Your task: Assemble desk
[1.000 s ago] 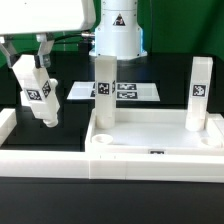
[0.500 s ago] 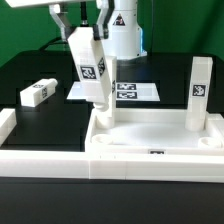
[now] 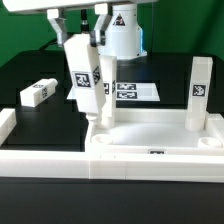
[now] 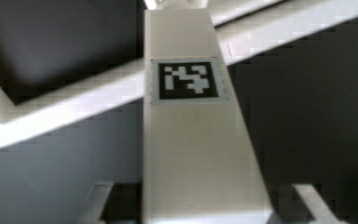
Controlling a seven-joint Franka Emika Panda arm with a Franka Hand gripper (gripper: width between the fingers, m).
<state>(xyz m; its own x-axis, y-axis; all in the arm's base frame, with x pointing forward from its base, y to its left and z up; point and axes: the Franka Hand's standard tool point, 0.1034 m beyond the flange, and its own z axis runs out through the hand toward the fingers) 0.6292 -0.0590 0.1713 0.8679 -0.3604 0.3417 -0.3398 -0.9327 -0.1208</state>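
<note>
Leg (image 3: 84,82) near-vertical, slightly tilted (top in gripper (image 3: 80,35))

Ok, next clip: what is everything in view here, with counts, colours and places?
Rectangular tray-like plastic desk top: one, white, on the table behind the front rail.
Short square tagged upright legs: two, white, in the desk top's corners, at the exterior view's left and right.
Lying leg: one, white, on the table at the exterior view's left.
Held leg: one, white, beside the left upright leg.
Marker board: one, white, flat behind the desk top.
Low border rail: one, white, along the front.
Table: one, black.
Robot base: one, white, at the back.
Gripper: one, white, shut on the held leg.
</note>
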